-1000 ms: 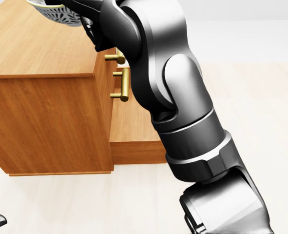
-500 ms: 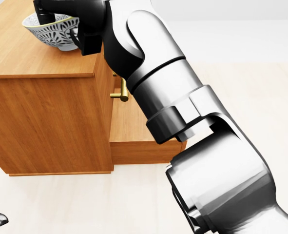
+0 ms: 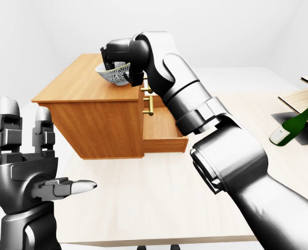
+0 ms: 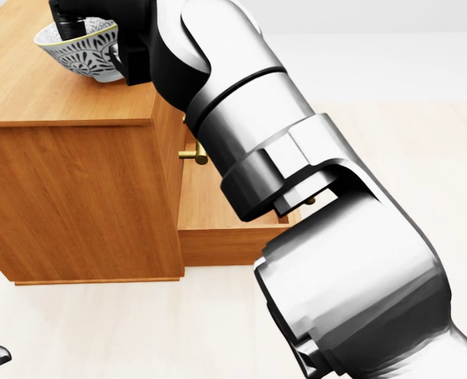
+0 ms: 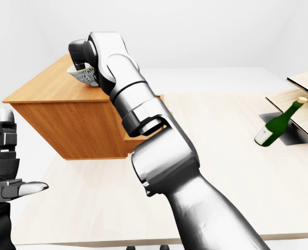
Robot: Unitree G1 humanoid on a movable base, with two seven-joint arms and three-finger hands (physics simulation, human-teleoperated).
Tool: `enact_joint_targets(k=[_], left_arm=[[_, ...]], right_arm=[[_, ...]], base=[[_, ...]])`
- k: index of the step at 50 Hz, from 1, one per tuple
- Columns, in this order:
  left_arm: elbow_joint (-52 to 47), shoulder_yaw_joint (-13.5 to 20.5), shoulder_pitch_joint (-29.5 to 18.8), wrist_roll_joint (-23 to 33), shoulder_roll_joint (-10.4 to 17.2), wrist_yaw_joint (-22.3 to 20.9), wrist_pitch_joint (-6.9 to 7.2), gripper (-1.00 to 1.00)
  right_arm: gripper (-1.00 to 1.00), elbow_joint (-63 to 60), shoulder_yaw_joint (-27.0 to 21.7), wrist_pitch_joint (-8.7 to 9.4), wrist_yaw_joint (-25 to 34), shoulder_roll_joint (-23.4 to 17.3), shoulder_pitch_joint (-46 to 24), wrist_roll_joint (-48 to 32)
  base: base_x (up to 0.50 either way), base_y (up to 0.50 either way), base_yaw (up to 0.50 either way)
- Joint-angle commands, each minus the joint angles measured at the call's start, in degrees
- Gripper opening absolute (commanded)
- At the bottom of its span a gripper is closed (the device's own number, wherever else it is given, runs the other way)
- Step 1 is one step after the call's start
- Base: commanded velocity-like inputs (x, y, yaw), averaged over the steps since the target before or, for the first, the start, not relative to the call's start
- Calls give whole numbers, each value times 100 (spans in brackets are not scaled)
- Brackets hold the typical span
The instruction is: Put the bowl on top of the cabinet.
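The patterned white-and-grey bowl [image 4: 81,52] with a yellowish rim sits upright at the top of the wooden cabinet [image 4: 67,197], near its right edge. Whether its base touches the wood or hangs just above, I cannot tell. My right hand [image 3: 116,56] reaches over from the right and is shut on the bowl's rim, hiding part of it. My left hand [image 3: 44,151] is raised at the lower left of the left-eye view, open and holding nothing, far from the cabinet.
The cabinet's lower drawer [image 3: 161,130] stands pulled out to the right, with brass handles [image 3: 149,101] above it. A green bottle [image 3: 294,125] leans by wooden boards [image 3: 305,96] at the far right. My right arm [image 4: 312,205] covers much of the head view.
The bowl came down from the head view's top edge onto the cabinet top, then shifted slightly left. My right forearm swung further into view. The left hand stayed still.
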Motion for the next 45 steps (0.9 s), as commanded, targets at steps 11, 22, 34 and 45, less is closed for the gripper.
enact_joint_targets(k=[11,22,34,45], left_arm=[[495,-118,-122,182,-32,121,0,100],[522,-135,-133,200,-30,121,0,100],[555,-164,-133,246,-25,111,0,100],[516,-145,-116,217,-28,93,0,100]], right_arm=[[100,931,-13,0,3,5,-153,-67],[100,949,-25,0,3,-59,-192,-74],[100,932,-25,0,3,-90,-118,-178],[100,444,-107,0,3,-449,-584,-173]], base=[[0,0,0],[0,0,0],[0,0,0],[0,0,0]])
